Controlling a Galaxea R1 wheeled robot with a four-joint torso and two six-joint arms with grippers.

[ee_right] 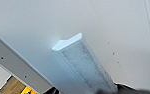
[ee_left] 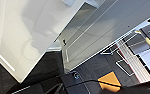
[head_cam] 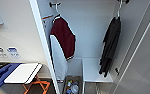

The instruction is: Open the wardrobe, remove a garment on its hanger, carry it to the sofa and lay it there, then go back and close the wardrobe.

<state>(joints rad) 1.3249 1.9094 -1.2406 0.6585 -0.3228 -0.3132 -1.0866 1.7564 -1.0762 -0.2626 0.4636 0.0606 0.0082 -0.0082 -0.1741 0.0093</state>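
Wardrobe (head_cam: 91, 30) open. Black garment (head_cam: 111, 45) hangs on its white hanger (head_cam: 119, 11) at the right side inside, maroon jacket (head_cam: 63, 37) at left. Door handle (ee_right: 83, 60) close up in right wrist view. Gripper state: can't tell, either arm.

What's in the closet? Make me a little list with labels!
wardrobe: open, white inside
garment: long and black, hanging on the right side
hanger: thin white hook above the black garment
maroon jacket: white sleeves, hanging on the left side
shelf: white, low down under the black garment
bin: at the bottom, holding small things too blurry to name
outside the wardrobe: a white board on orange legs to the left
claws: cannot tell whether open or shut
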